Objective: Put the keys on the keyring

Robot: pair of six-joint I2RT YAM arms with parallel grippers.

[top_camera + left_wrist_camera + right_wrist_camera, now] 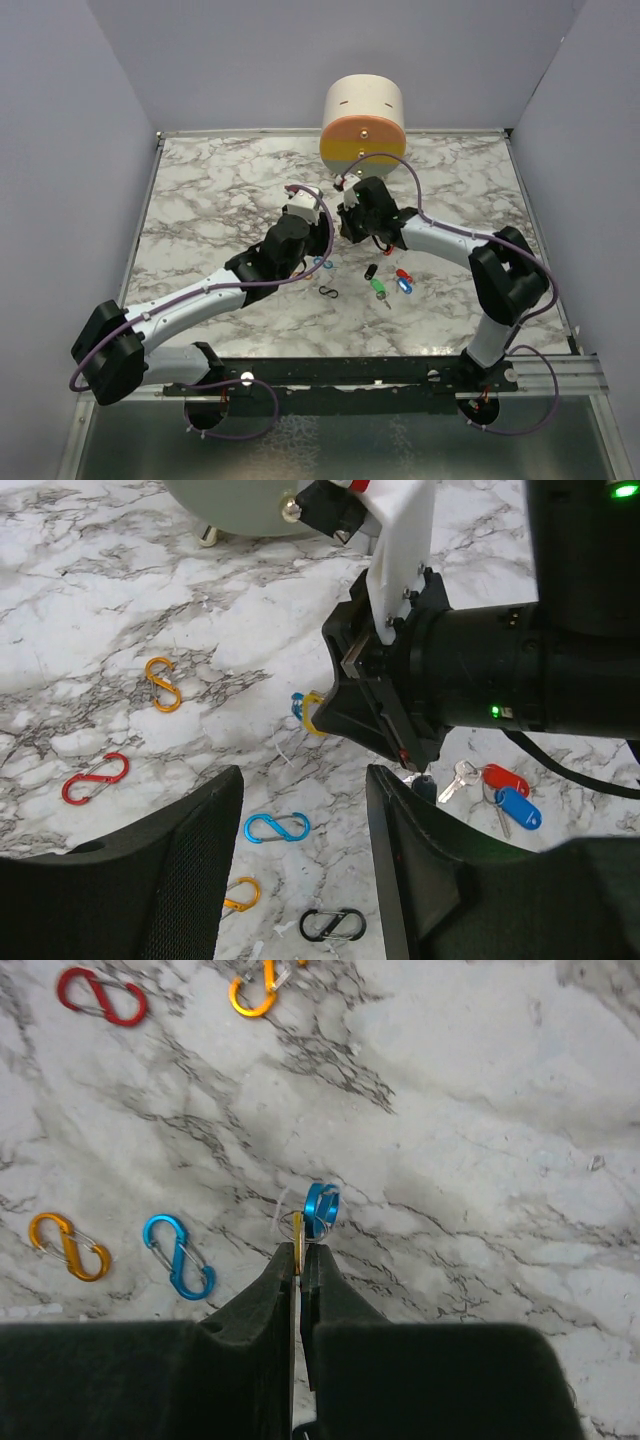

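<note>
Marble table (200,200) | left hand (305,780) open, empty | right hand (299,1255) pinching yellow clip (297,1230), probably

Five S-shaped clips (276,828) are lying loose — two orange, one red, one blue, one black. Four keys (379,289) are sitting together in a cluster — green, red, blue, black.

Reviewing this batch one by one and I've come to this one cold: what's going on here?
The right gripper is shut on a small yellow ring or clip, with a blue loop hooked to it, low over the marble table. The left gripper faces it, open and holding nothing. The keys lie loose on the table near the right arm; none looks threaded on yet. Coloured S-shaped clips are scattered around.
</note>
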